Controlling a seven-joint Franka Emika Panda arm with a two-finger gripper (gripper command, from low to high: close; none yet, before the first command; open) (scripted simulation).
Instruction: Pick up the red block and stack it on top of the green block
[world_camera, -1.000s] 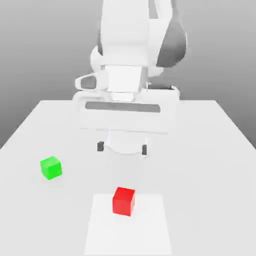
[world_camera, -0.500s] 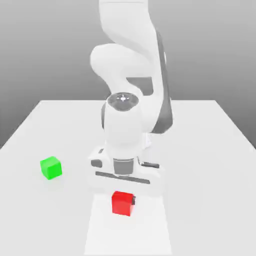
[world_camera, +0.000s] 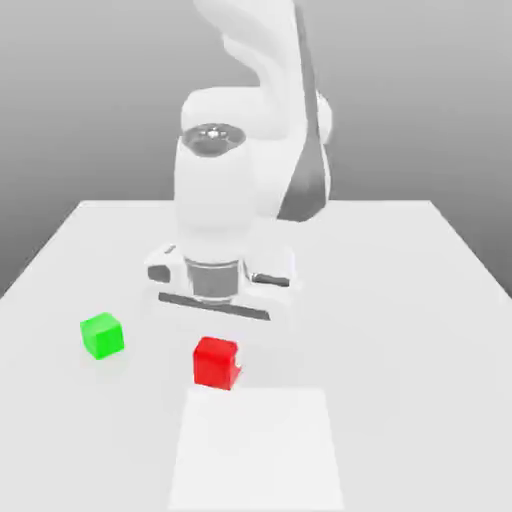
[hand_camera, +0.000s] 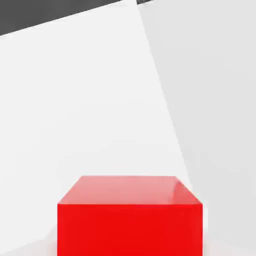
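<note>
The red block (world_camera: 213, 360) hangs just under the white hand in the exterior view, raised a little off the table. My gripper (world_camera: 217, 368) is shut on it, and a small pale spot shows at the block's right side. In the hand view the red block (hand_camera: 130, 216) sits close up between the jaws, over the pale table. The green block (world_camera: 102, 335) rests on the table to the exterior view's left of the red block, about a hand's width away and apart from it.
A lighter square patch (world_camera: 256, 450) lies on the white table (world_camera: 400, 300) just in front of the held block. The arm's bulky white body (world_camera: 245, 170) rises behind the hand. The table's edges run along both sides.
The open hand came down and shut on the red block on the light patch. It has since carried the block up and towards the exterior view's left, nearer the green block.
</note>
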